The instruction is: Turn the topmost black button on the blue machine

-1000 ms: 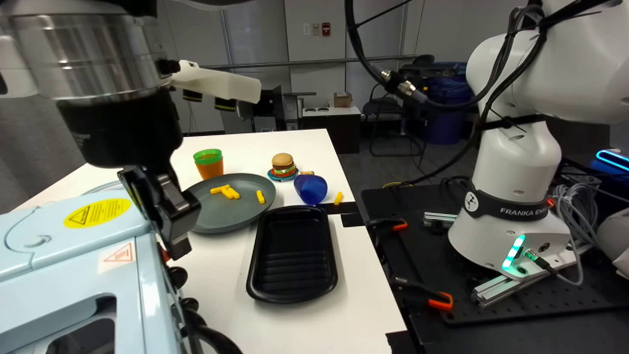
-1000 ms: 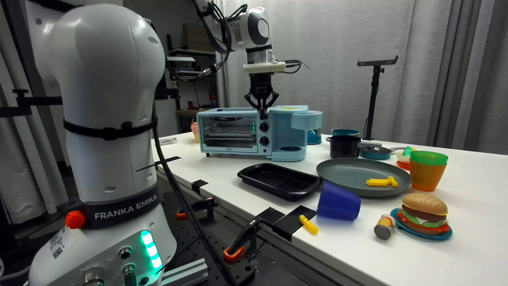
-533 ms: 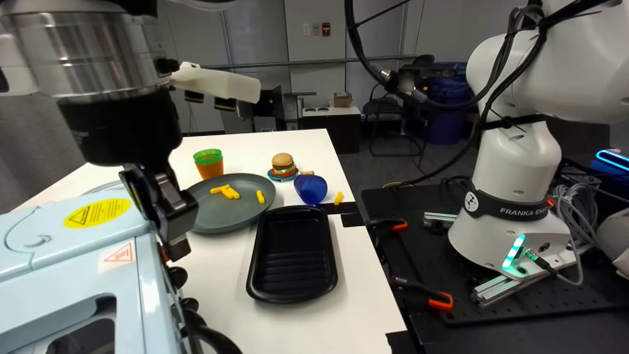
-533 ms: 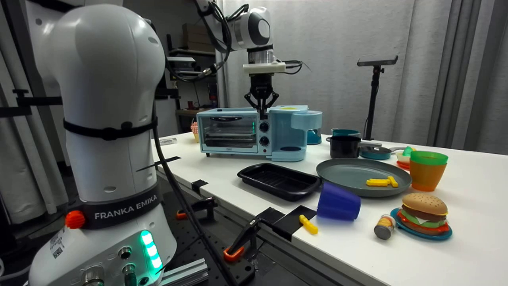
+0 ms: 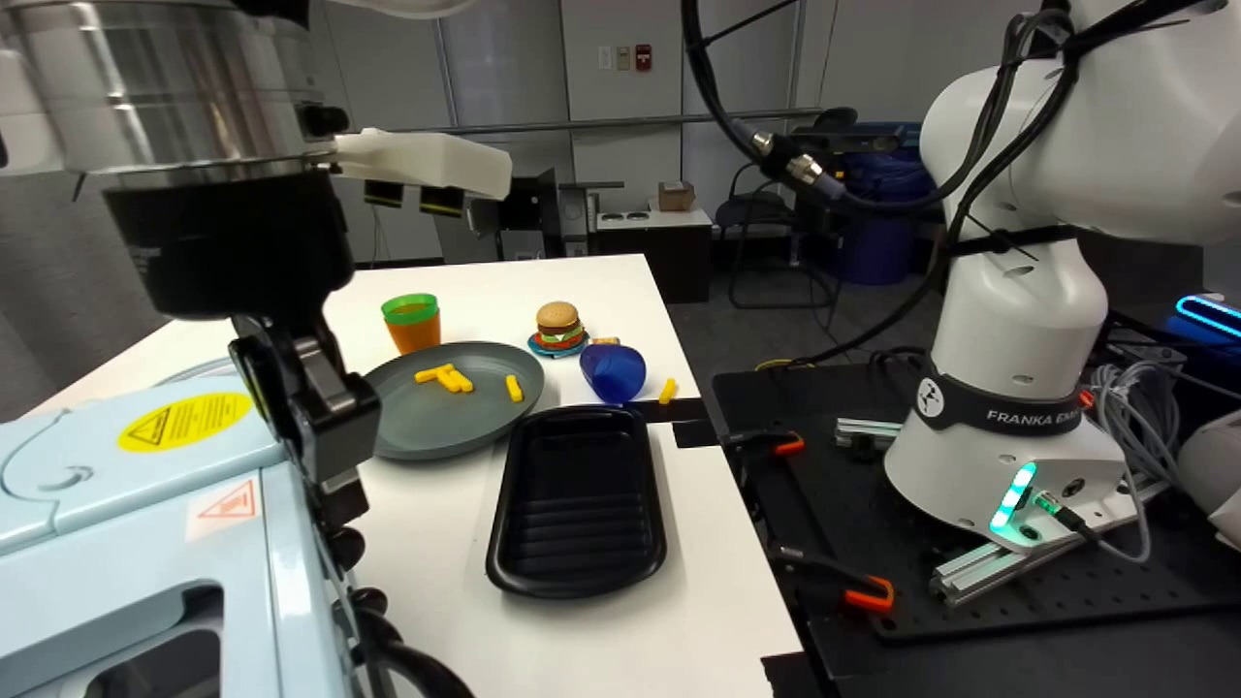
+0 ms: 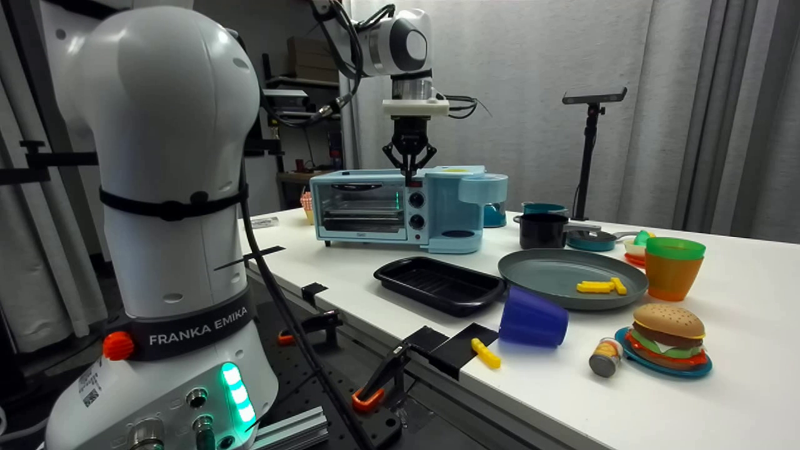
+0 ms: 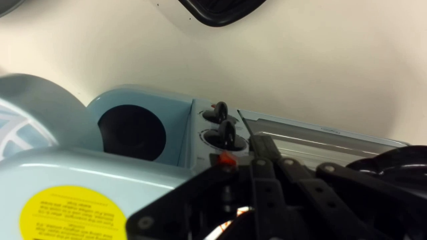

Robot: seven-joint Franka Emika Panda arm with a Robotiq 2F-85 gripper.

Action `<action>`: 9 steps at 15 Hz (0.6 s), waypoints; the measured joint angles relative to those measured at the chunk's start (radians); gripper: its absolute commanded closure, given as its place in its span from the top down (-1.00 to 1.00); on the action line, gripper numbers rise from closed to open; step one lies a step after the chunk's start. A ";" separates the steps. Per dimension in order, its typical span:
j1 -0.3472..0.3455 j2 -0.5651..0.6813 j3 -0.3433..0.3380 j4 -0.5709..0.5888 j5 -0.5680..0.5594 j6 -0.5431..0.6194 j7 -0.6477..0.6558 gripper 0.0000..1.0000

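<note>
In both exterior views we see the jaws closed together just above the topmost black button (image 6: 416,199), at the front of the blue machine (image 6: 427,211), and in the wrist view its ridge (image 7: 227,132) points outward, long axis going top to bottom.

Machine (image 6: 450,209): smooth, glossy, plastic by look. Knobs (image 7: 227,132): glossy, plastic-looking. Oven window (image 6: 365,203): clear, glass-like. Sticker (image 7: 71,213): smooth, matt. Jaws: part matt, part bright metal. Collar (image 5: 179,95): polished metal. Arm (image 6: 169,125): smooth, soft sheen. Tray (image 5: 582,465): glossy, ribbed inside. Grey plate (image 6: 544,275): smooth, matt. Blue cup (image 6: 533,317): smooth, plastic-looking. Burger (image 6: 669,332): plastic-looking, speckled on top. Worktop (image 6: 750,281): smooth, matt. Base rail (image 5: 981,579): bare metal. Curtain (image 6: 500,62): cloth, soft-folded. Carton (image 5: 676,197): cardboard-looking, matt.
</note>
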 measured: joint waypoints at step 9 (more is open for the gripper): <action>0.000 -0.001 -0.006 -0.005 -0.054 -0.003 0.016 -1.00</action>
